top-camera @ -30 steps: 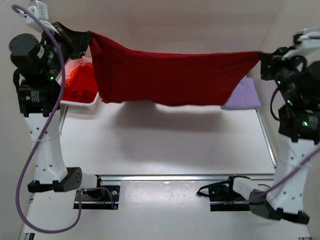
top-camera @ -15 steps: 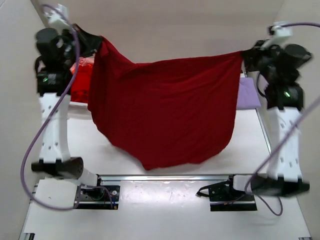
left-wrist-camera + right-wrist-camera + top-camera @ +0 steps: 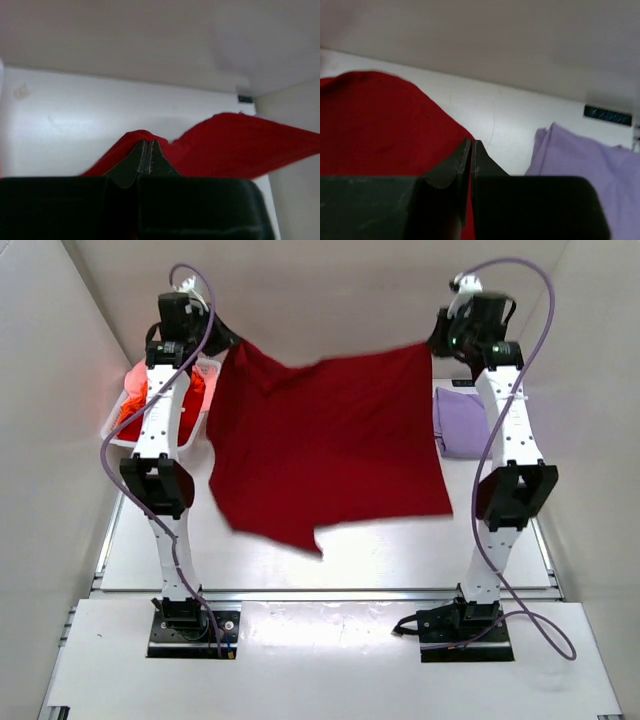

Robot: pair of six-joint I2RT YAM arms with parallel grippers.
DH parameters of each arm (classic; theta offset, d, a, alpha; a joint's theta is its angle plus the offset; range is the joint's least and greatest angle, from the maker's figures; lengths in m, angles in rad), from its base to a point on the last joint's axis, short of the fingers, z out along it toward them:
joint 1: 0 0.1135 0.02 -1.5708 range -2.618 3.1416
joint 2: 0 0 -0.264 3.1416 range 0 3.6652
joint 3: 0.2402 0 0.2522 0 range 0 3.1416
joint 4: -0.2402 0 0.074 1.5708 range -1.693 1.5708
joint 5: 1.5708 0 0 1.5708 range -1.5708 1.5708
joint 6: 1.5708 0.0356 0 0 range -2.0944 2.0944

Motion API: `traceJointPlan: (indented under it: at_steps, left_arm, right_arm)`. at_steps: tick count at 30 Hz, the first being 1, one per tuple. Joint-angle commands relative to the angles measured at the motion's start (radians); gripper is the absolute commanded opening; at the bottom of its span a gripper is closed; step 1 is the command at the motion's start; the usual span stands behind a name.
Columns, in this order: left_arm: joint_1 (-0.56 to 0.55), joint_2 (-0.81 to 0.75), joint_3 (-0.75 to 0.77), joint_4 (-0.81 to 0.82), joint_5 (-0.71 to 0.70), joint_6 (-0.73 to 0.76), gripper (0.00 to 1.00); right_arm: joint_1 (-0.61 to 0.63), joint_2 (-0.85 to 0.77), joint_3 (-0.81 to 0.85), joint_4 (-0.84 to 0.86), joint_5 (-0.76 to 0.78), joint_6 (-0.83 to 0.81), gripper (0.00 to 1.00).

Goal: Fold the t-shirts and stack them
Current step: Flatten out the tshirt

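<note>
Two claws hold the dark red t-shirt [image 3: 330,450] by its upper corners, the left claw [image 3: 226,341] at one end and the right claw [image 3: 432,344] at the other, so that the top edge of the cloth runs from left to right above the far part of the table [image 3: 380,555]. That edge sags a little between the grips and is the line along which the shirt is stretched; from it the cloth spreads as a broad sheet towards the near side. The lower hem hangs free and looks blurred, its left part drawn down to a point while its right part runs more level. Both arms are stretched out nearly straight from their bases at the near edge, each reaching far across the table with the wrist at the far end, the two arms well apart and roughly parallel, with the shirt between them. In the left wrist view the fingers are pressed together with red cloth bunched at their tips; in the right wrist view the fingers are likewise closed tight, red cloth at their left. A pale lavender t-shirt [image 3: 460,422] lies on the table just beside the right arm, under the shirt's right edge. Orange-red shirts [image 3: 133,405] sit in a white basket [image 3: 110,426] at the far left, behind the left arm
</note>
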Motion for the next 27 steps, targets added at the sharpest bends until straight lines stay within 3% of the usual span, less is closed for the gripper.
traceJointPlan:
  at_steps: [1, 4, 10, 17, 19, 22, 27]
  left_arm:
    - [0.026, -0.108, 0.160, 0.039, 0.036, -0.066, 0.00]
    - [0.066, -0.283, -0.089, 0.177, 0.048, -0.102, 0.00]
    - [-0.009, -0.444, -0.255, 0.136, -0.018, 0.001, 0.00]
    - [-0.040, -0.818, -0.894, 0.288, -0.015, 0.025, 0.00]
    - [-0.045, -0.935, -1.009, 0.276, -0.015, 0.031, 0.00]
    - [-0.083, -1.067, -1.261, 0.254, -0.048, 0.034, 0.00]
    - [-0.123, -1.240, -1.551, 0.215, -0.095, 0.010, 0.00]
  right_arm:
    - [0.007, -0.009, 0.308, -0.017, 0.036, -0.039, 0.00]
    - [-0.019, -0.107, 0.197, 0.053, 0.010, -0.015, 0.00]
    - [-0.062, -0.291, -0.153, 0.137, -0.024, -0.001, 0.00]
    - [-0.071, -0.573, -0.683, 0.218, -0.011, 0.002, 0.00]
    - [-0.089, -0.670, -0.844, 0.225, -0.044, 0.042, 0.00]
    - [-0.102, -0.745, -1.013, 0.200, -0.076, 0.089, 0.00]
    - [-0.050, -0.833, -1.217, 0.072, -0.024, 0.163, 0.00]
